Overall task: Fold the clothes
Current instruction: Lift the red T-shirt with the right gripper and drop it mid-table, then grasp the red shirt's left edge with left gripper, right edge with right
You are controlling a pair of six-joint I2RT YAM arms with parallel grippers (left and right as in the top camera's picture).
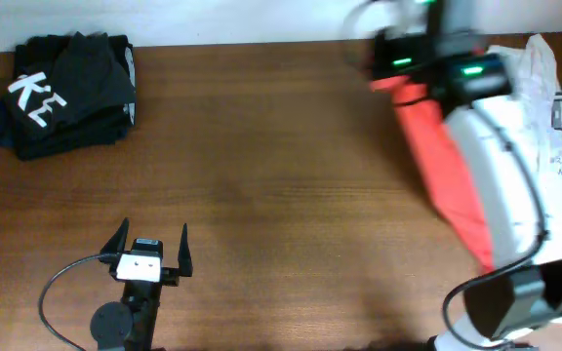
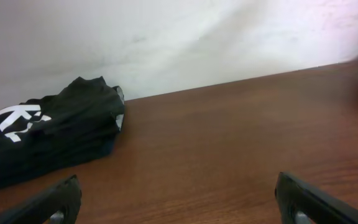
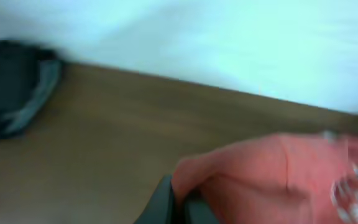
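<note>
Your right end effector (image 3: 179, 208): closed, pinching a fold of the red-orange cotton T-shirt (image 1: 447, 166). The shirt runs in a bunched strip touching the white T-shirt (image 1: 544, 88). Your left end effector (image 1: 153, 234): jaws wide, empty, well apart from that white T-shirt.

**Red-orange against brown wood**

The held T-shirt is red-orange. The bench (image 1: 261, 146) is warm brown with streaked wood grain. The folded garments (image 1: 61, 93) are black with bold white letters. The other T-shirt (image 1: 544, 73) is white with small green print.
</note>
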